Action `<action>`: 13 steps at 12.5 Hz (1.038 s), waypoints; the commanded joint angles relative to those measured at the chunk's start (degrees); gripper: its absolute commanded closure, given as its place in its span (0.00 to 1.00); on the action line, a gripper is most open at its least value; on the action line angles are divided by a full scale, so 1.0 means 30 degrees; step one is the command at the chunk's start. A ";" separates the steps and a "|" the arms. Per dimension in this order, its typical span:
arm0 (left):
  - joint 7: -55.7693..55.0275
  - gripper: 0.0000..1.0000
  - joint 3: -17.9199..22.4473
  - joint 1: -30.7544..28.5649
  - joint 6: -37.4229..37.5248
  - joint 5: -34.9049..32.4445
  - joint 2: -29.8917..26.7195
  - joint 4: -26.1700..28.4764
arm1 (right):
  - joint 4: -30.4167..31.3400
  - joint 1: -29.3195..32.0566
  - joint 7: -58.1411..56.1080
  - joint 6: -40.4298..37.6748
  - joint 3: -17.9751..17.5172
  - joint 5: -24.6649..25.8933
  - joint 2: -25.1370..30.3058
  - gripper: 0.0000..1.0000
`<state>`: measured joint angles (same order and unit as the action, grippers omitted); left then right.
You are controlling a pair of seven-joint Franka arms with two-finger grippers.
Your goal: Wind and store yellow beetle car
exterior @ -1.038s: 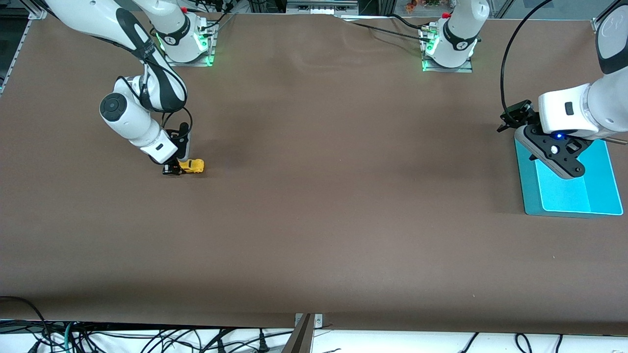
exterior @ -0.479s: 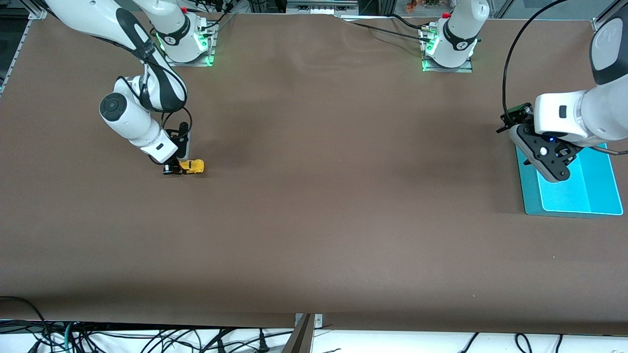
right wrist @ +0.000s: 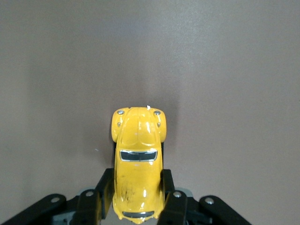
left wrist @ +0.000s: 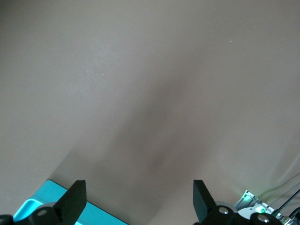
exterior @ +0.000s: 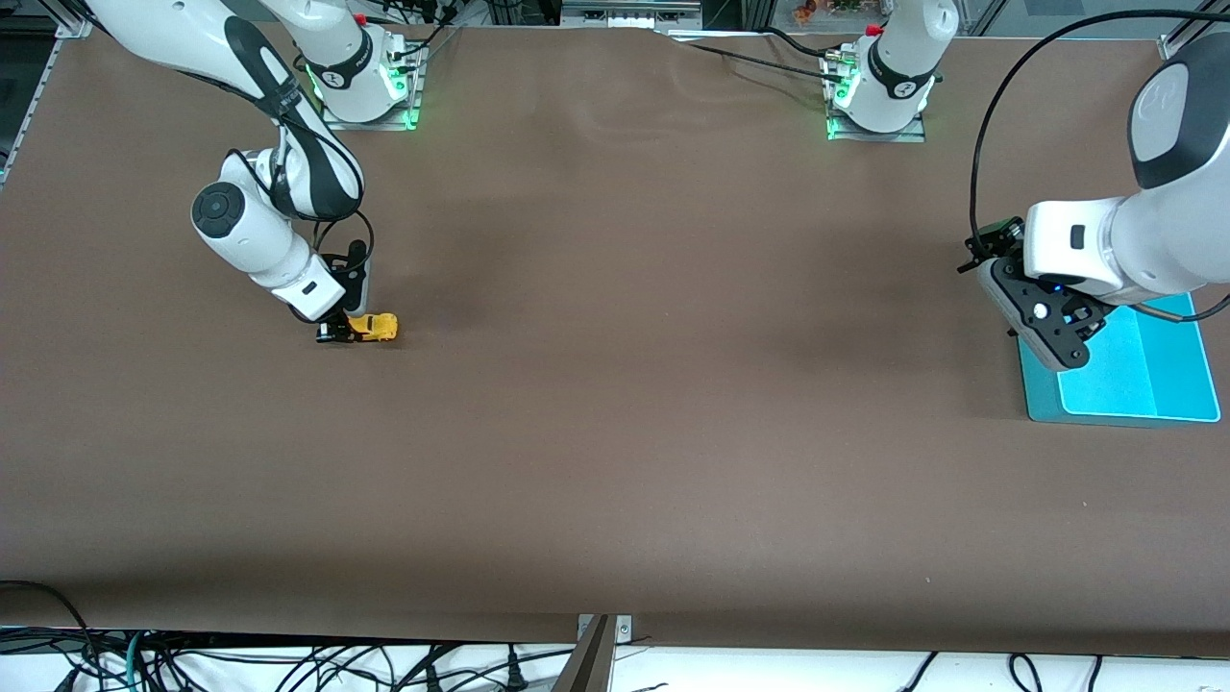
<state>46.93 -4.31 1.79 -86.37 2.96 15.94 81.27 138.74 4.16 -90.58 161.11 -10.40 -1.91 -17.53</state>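
Note:
The yellow beetle car [exterior: 374,328] sits on the brown table toward the right arm's end. My right gripper [exterior: 338,332] is down at the table and shut on its rear. In the right wrist view the car [right wrist: 138,161] lies between the two black fingers [right wrist: 104,193], which press both its sides. My left gripper [exterior: 1043,338] hangs over the edge of the teal tray [exterior: 1153,394] toward the left arm's end. In the left wrist view its fingers [left wrist: 74,201] stand wide apart with nothing between them.
The teal tray shows as a corner in the left wrist view [left wrist: 33,202]. Both arm bases [exterior: 879,91] stand along the table edge farthest from the front camera. Cables hang below the table's near edge [exterior: 288,663].
My left gripper has moved from over the tray toward its edge and the table's middle. My right gripper and the car have shifted very slightly toward the right arm's end.

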 commanded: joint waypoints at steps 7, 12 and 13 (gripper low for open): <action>0.0615 0.00 0.0001 0.0487 -0.0709 -0.0077 -0.0070 0.0389 | 0.0335 0.0954 -0.2146 0.0085 -0.0080 -0.0241 -0.0162 1.00; 0.0703 0.00 0.0001 0.0458 -0.0741 -0.0048 -0.0070 0.0623 | 0.0306 0.1689 -0.3552 0.0085 0.0620 -0.0241 -0.0455 1.00; 0.0703 0.00 0.0001 0.0458 -0.0828 -0.0048 -0.0070 0.0623 | 0.0248 0.1718 -0.3961 0.0085 0.0942 -0.0241 -0.0514 1.00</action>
<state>48.22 -4.54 3.00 -87.81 2.96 16.49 82.08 138.74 8.41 -98.83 161.00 -8.96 -1.94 -17.50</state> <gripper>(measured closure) 0.000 0.546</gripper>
